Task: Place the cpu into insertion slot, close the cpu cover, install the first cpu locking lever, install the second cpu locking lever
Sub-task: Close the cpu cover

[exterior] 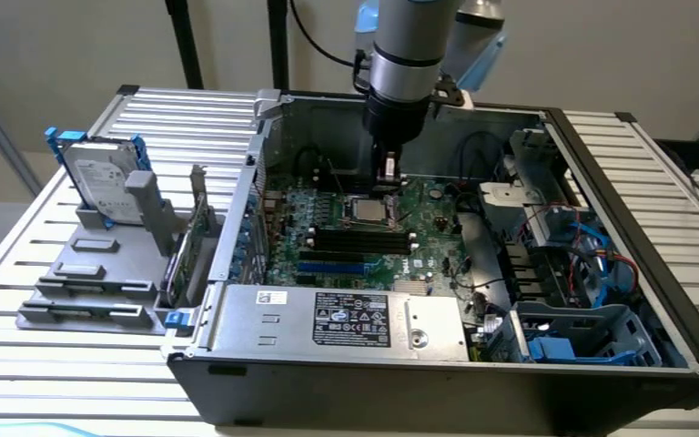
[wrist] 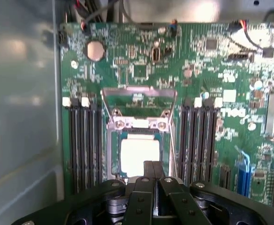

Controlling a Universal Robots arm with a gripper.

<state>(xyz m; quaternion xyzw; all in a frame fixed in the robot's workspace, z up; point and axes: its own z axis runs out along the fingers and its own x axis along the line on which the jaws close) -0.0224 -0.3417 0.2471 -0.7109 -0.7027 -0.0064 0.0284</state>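
My gripper [exterior: 389,178] reaches down into the open computer case [exterior: 447,401], a little above the centre of the exterior frame. Its fingers are pressed together with nothing between them that I can see, so I judge it empty. In the wrist view the gripper [wrist: 151,166] has its tips over the near edge of the cpu [wrist: 139,153]; whether they touch it I cannot tell. The cpu already lies flat inside the insertion slot [wrist: 111,154], between the two banks of long black memory slots [wrist: 83,140] on the green circuit board [wrist: 212,70], so the first step looks done. The cpu cover [wrist: 139,89] is not yet closed: its silvery frame stands swung up off the slot on the side away from my fingers, with the board showing through its cut-out. With the cover open, neither locking lever can be installed yet, so three steps are left.
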